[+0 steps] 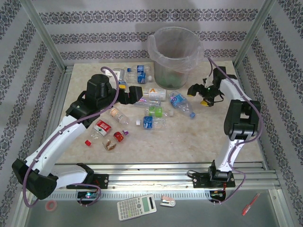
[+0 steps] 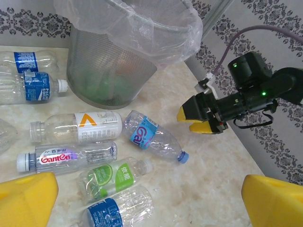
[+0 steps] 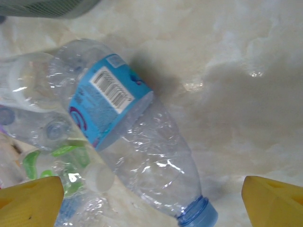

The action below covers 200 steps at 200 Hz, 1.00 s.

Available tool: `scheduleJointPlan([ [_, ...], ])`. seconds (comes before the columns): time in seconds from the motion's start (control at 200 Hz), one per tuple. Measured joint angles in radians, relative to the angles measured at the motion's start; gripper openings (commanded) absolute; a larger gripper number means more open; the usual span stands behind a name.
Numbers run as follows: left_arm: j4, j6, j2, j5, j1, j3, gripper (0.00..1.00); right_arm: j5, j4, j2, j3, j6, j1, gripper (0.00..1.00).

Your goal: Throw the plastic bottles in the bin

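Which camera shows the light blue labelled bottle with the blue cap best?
Right wrist: the blue-capped bottle is close up, its barcode and crumpled body plain. Left wrist shows the bottle whole but smaller; the top view shows it tiny, near the bin.

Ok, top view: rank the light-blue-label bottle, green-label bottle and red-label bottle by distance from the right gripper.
1. Light-blue-label bottle, just left of the right gripper.
2. Green-label bottle, mid-table.
3. Red-label bottle, far left.
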Motion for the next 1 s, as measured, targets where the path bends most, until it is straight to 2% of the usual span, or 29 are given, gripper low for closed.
scheduleJointPlan([
  [0.245,-0.009,0.000,-0.017,-0.007,0.000,0.000,1.00,0.009,0.007,0.068,0.005,-0.004,0.016,0.96],
  [0.614,-0.033,0.000,-0.023,-0.032,0.000,0.000,1.00,0.092,-0.001,0.190,0.113,-0.009,0.140,0.93],
  [0.859,-0.039,0.000,-0.048,-0.051,0.000,0.000,1.00,0.135,-0.019,0.203,0.119,-0.027,0.180,0.85],
  [0.999,-0.039,0.000,-0.052,-0.055,0.000,0.000,1.00,0.150,-0.018,0.203,0.114,-0.031,0.198,0.75],
])
